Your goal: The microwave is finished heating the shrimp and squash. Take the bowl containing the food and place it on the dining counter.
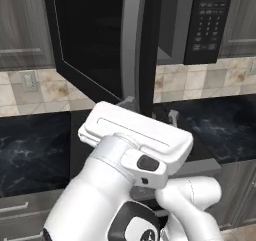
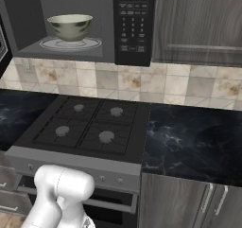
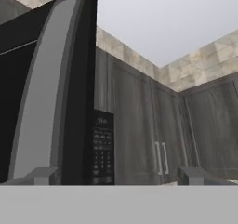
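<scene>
Tool [image 3: 116,174] spread wide beside the microwave's [image 2: 132,23] swung-open door edge [image 3: 88,79], pinching nothing.

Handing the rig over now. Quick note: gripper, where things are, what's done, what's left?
Gripper: open, empty, in front of the free edge of the open microwave door.
Bowl: upright on the turntable plate inside the microwave, above the stovetop. Its contents can't be seen from here.
Done: door is open.
Left: reach in, grip the bowl, lift it out, drive to the dining counter and set it down.
</scene>
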Tool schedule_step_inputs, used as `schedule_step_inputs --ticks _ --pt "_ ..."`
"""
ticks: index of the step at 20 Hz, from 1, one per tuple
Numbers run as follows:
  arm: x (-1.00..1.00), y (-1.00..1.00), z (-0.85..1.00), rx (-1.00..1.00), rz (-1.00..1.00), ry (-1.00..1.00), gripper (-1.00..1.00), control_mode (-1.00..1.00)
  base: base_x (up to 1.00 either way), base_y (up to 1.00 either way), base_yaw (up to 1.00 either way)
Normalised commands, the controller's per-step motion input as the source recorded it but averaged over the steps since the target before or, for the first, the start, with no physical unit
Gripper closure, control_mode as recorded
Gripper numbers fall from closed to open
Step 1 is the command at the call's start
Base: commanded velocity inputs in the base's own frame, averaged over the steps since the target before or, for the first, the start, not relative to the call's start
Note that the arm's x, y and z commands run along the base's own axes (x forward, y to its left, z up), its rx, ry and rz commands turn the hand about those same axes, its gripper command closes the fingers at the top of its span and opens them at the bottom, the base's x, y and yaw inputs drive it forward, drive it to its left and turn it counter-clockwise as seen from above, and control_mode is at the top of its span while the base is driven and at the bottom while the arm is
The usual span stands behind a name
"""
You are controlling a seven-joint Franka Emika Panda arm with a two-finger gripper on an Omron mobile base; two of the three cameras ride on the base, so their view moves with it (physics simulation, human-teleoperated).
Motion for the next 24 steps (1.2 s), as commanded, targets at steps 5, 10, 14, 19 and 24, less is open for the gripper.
schedule_step_inputs --ticks 5,10,14,19,24 --pt "-0.92 -0.34 0.00 0.00 0.00 -0.05 -1.00 -1.00 0.00 0.00 0.00" --pt "-0.87 -0.84 0.00 0.03 0.02 -0.02 -1.00 -1.00 0.00 0.00 0.00" --pt "-0.29 -0.95 0.21 0.18 0.06 0.00 -1.00 -1.00 0.00 0.00 0.00" --pt "0.31 -0.98 0.27 0.28 0.23 0.02 -1.00 -1.00 0.00 0.00 0.00" --pt "0.55 -0.71 0.21 0.36 0.38 0.04 -1.00 -1.00 0.00 0.00 0.00"
